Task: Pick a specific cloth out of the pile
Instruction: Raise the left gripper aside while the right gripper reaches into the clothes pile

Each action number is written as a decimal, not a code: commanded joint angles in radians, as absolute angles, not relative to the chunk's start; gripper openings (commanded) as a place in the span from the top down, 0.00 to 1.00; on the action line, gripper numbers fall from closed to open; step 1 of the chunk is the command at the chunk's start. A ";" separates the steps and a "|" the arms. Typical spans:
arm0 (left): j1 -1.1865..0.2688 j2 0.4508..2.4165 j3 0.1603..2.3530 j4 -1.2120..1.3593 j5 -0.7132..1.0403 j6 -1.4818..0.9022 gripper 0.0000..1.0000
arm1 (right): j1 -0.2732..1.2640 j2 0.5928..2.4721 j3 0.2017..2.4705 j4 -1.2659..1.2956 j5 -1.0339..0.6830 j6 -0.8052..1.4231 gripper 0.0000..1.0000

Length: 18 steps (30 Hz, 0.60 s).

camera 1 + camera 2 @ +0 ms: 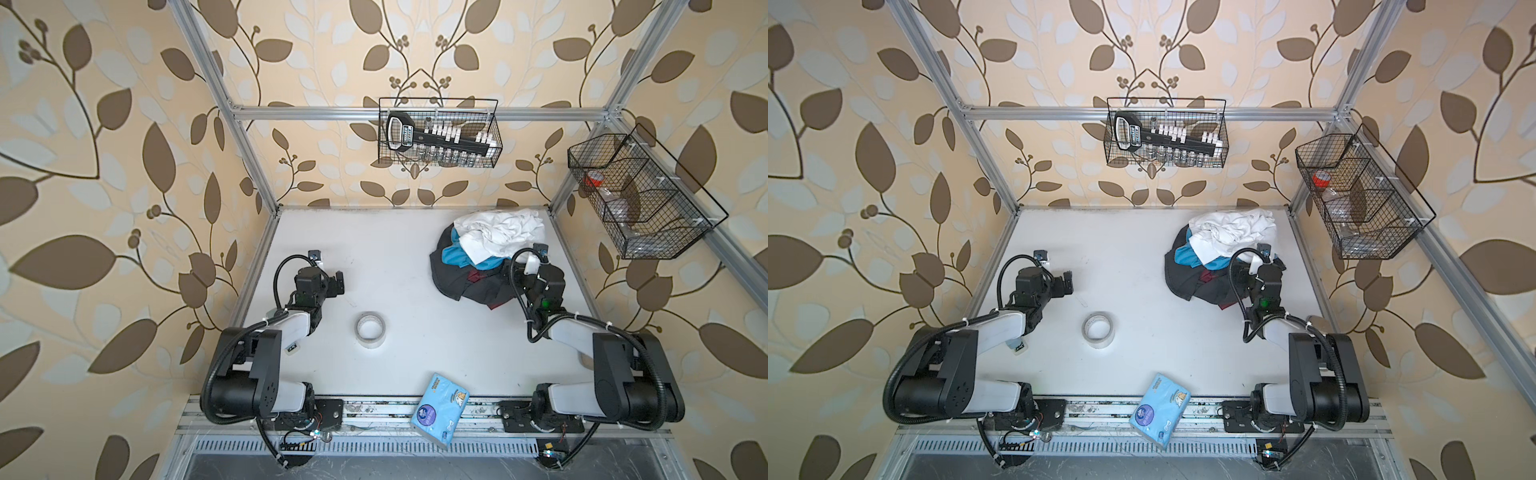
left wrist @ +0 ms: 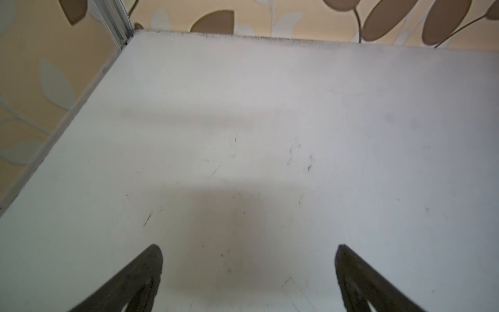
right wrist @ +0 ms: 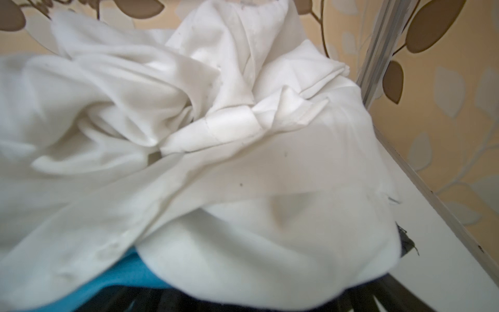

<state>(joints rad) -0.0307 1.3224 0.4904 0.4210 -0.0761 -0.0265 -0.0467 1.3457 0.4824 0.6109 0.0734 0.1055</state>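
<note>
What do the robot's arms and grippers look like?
The left arm and right arm have white links, black joints, black ribbed cables and white ties. The right arm's wrist shows a green light. The left gripper has dark, tapered fingers.

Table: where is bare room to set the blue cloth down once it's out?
Bare: back-left, between the left gripper and the back wall; the middle, between the tape roll and the pile. Crowded: the back-right corner, under the pile; the tissue pack at the front edge.

The cloth [image 1: 455,255] lies in the pile [image 1: 498,232], beyond the tape roll [image 1: 370,341].
</note>
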 commanded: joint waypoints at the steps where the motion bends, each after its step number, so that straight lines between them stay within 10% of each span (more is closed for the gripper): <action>1: -0.022 1.202 0.554 0.229 -0.020 -0.058 0.01 | -0.044 1.291 0.557 0.291 0.103 0.164 0.00; 18: -0.117 0.870 0.643 0.045 0.793 -0.217 0.01 | -0.036 1.037 0.820 -0.333 0.069 0.273 0.01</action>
<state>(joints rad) -0.0948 0.8932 0.6197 0.0105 0.5579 -0.1844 -0.0452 1.0649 0.7872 -0.2131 0.0891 0.2535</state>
